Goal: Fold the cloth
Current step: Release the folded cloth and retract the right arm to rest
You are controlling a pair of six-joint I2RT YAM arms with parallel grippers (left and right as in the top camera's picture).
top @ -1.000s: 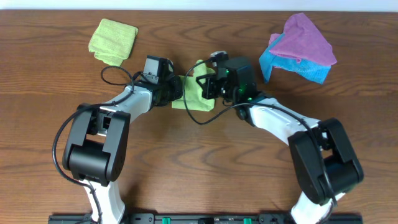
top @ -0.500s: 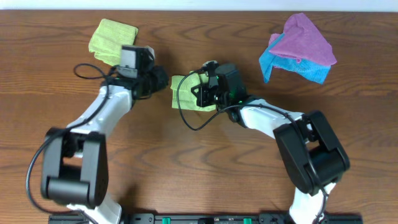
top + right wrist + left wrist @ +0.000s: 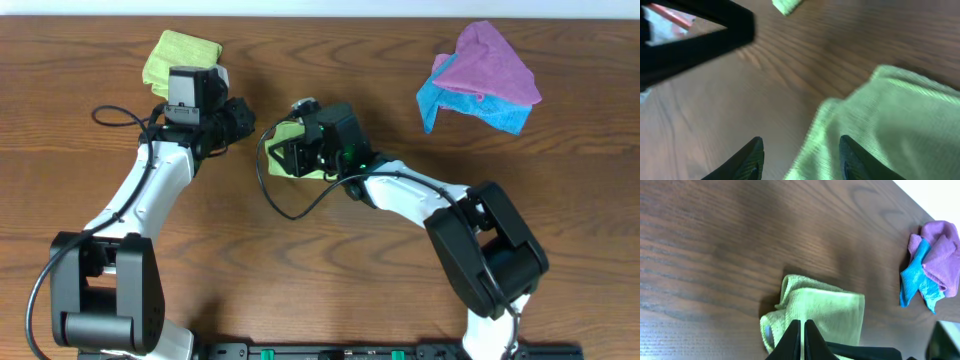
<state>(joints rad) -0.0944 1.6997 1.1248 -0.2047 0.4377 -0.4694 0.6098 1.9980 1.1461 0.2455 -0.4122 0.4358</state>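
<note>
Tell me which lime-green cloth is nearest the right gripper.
The flat lime-green terry cloth at mid-table, directly under the open right gripper; the thick folded lime-green pad lies apart near the far-left edge.

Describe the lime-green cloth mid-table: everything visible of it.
The cloth is lime-green, soft terry-like fabric, folded into a rough layered rectangle with one rumpled, curled side. It lies flat on the wooden table near its middle. The right end effector, open, is over it and hides much of it from overhead; contact cannot be told. The left end effector, shut, is apart from it.
</note>
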